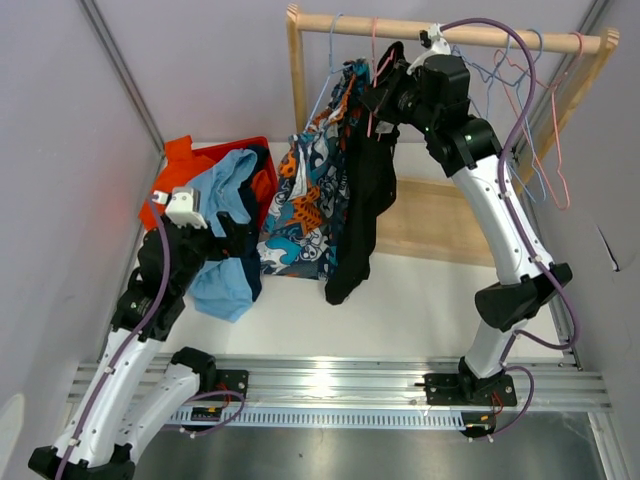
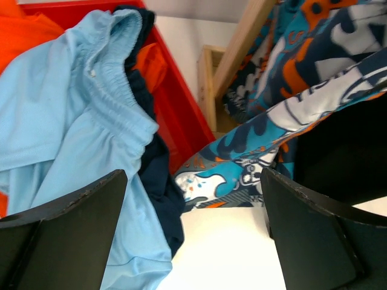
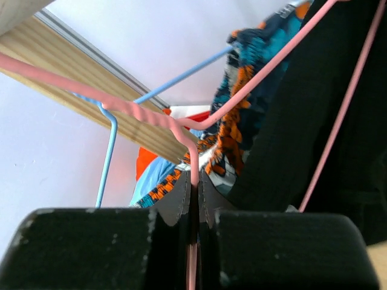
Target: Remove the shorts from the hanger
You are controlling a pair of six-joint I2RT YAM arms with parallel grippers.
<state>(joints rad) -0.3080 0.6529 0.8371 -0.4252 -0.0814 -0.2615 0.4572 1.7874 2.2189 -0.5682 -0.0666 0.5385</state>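
Pressed together on the wire of a pink hanger [image 3: 145,115], the right gripper [image 3: 195,202] sits just under the wooden rail [image 1: 450,35]. Black shorts [image 1: 362,200] and patterned shorts [image 1: 305,205] hang from that rail side by side. Light blue shorts [image 1: 225,265], navy shorts [image 2: 160,193] and orange shorts [image 1: 180,160] lie heaped at a red bin [image 2: 178,109]. Beside them the left gripper [image 2: 193,235] is spread wide above the tabletop [image 2: 224,260].

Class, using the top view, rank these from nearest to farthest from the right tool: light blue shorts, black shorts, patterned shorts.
1. Black shorts, hanging just below the right tool.
2. Patterned shorts, hanging to their left.
3. Light blue shorts, lying at far left.
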